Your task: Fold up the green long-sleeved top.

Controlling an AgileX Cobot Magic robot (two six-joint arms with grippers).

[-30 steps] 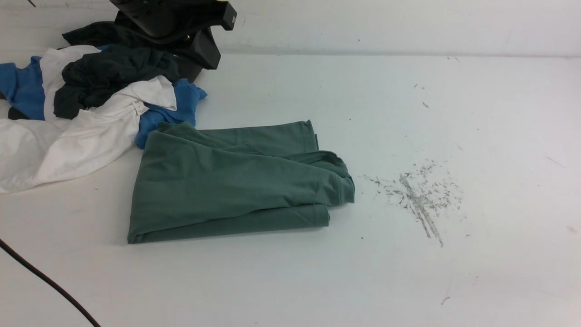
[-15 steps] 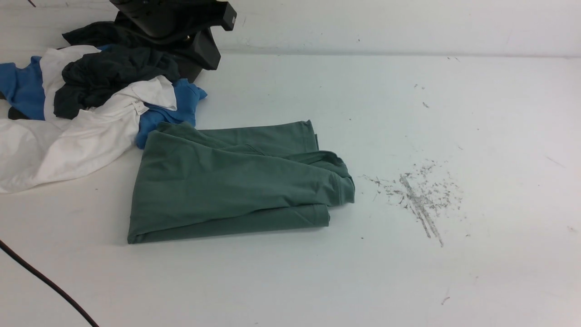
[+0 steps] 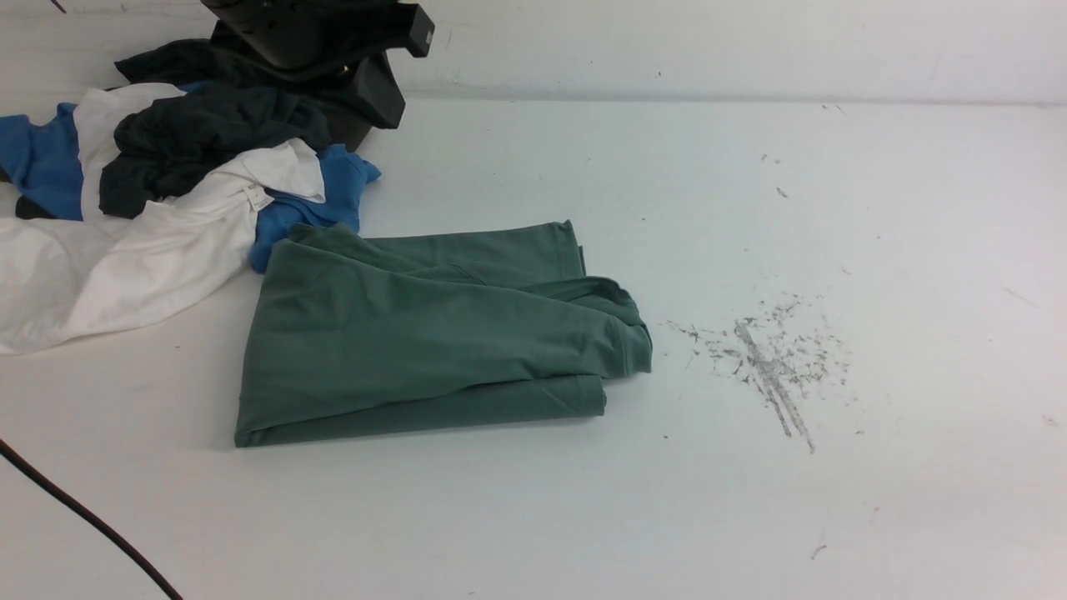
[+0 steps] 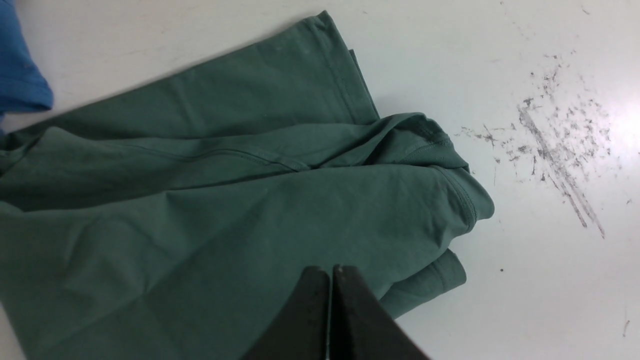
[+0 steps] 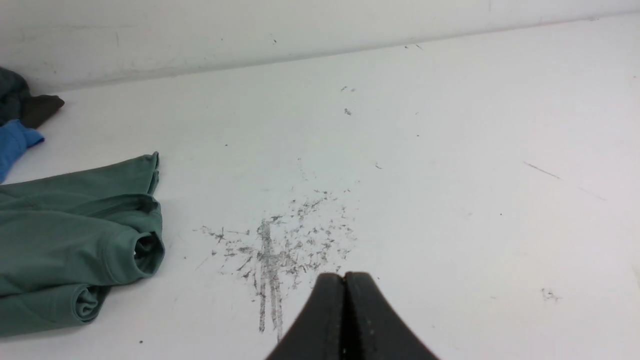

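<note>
The green long-sleeved top (image 3: 417,337) lies folded into a compact rectangle on the white table, left of centre in the front view, with cuffed sleeve ends bunched at its right edge. In the left wrist view my left gripper (image 4: 331,270) hangs above the top (image 4: 225,200), jaws pressed together and holding nothing. My right gripper (image 5: 344,275) is shut and empty over bare table, beside the scuff marks (image 5: 275,250); the top (image 5: 70,240) lies off to one side of it. Only the left gripper appears in the front view.
A heap of white (image 3: 125,250), blue (image 3: 321,204) and dark charcoal (image 3: 200,133) garments lies at the back left, touching the top's far corner. My black left gripper hangs over it. A black cable (image 3: 75,508) crosses the near left. Scuff marks (image 3: 771,358) lie right of centre.
</note>
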